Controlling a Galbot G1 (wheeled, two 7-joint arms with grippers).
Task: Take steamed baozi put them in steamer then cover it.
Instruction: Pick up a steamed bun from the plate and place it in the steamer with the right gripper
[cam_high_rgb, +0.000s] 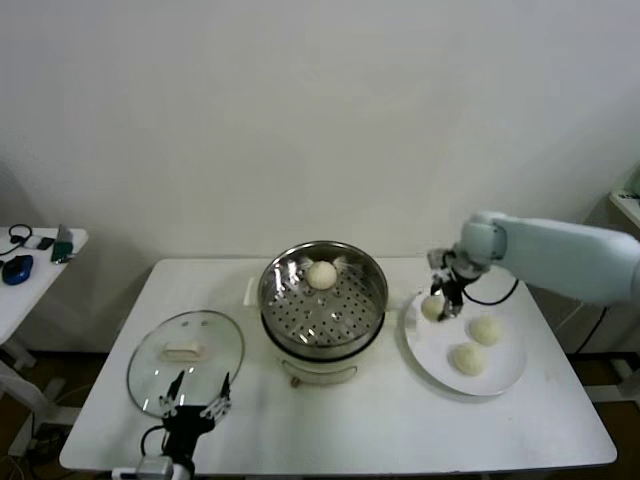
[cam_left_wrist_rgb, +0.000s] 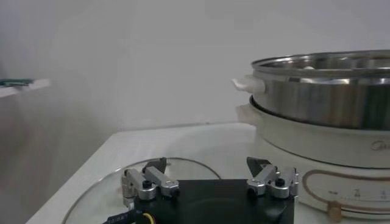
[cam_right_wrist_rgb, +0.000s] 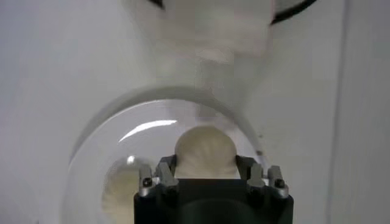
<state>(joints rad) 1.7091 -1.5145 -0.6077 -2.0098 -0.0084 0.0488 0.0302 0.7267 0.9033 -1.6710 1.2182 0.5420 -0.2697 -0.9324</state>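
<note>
A white bench (cam_high_rgb: 330, 420) carries everything, seen from above. At its centre stands the steamer (cam_high_rgb: 323, 300), a round shiny steel pot on a white base, with a tray full of holes inside. One steamed baozi (cam_high_rgb: 321, 274), a smooth cream-white bun, sits on the tray near the far rim. To the robot's left of the pot the cover (cam_high_rgb: 186, 362), a clear glass lid with a cream bar handle, lies flat on the bench. To the robot's right a white plate (cam_high_rgb: 500, 375) holds two more buns. The right pincer (cam_high_rgb: 441, 298) reaches down over the plate's far left edge, its two fingers closed against the sides of a third bun (cam_right_wrist_rgb: 205, 152), lifted off the plate. The other two buns (cam_high_rgb: 486, 330) (cam_high_rgb: 468, 359) lie apart nearer the plate's middle. The left pincer (cam_high_rgb: 195, 405) hangs spread wide and empty over the near edge of the cover.
</note>
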